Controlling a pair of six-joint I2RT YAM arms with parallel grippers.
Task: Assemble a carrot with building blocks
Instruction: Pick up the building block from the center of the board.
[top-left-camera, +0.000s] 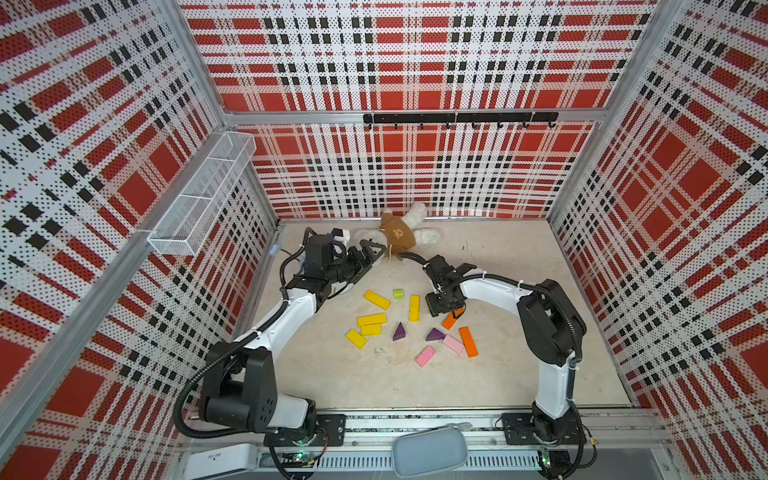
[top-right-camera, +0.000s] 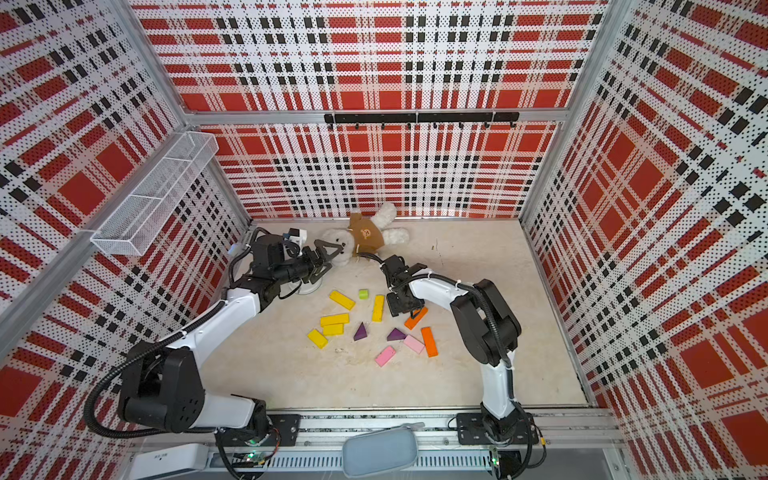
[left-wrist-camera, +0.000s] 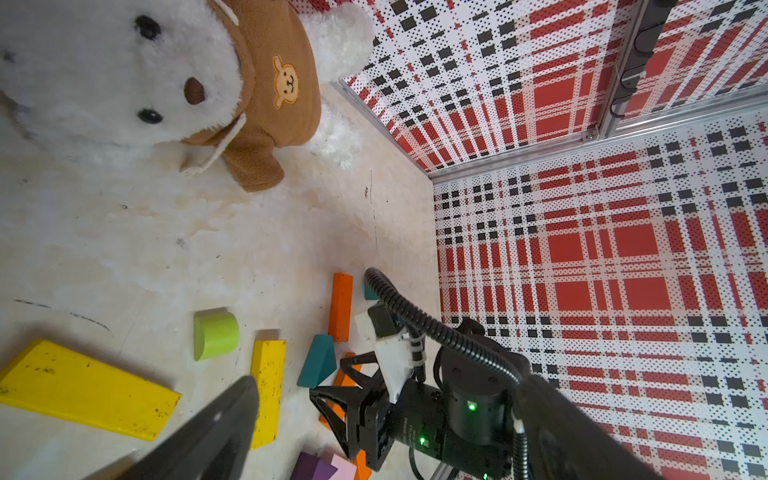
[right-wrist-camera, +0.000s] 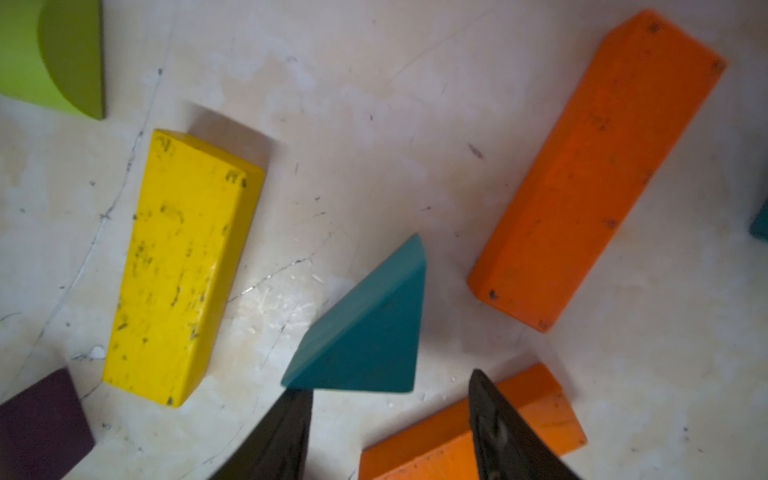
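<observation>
Hovering partly open, the right pincer (right-wrist-camera: 386, 395) grips nothing, one fingertip (right-wrist-camera: 291, 419) just beside the teal triangle (right-wrist-camera: 365, 328).

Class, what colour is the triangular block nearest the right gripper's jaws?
The triangular block is teal; the right wrist view shows it best.

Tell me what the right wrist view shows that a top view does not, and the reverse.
Only the right wrist view: a teal triangular block and the long orange rectangular block beside it. Only a top view: a white plush bear in a brown hoodie, two pink rectangular blocks. Both: a yellow rectangular block and a lime-green cylinder block.
</observation>
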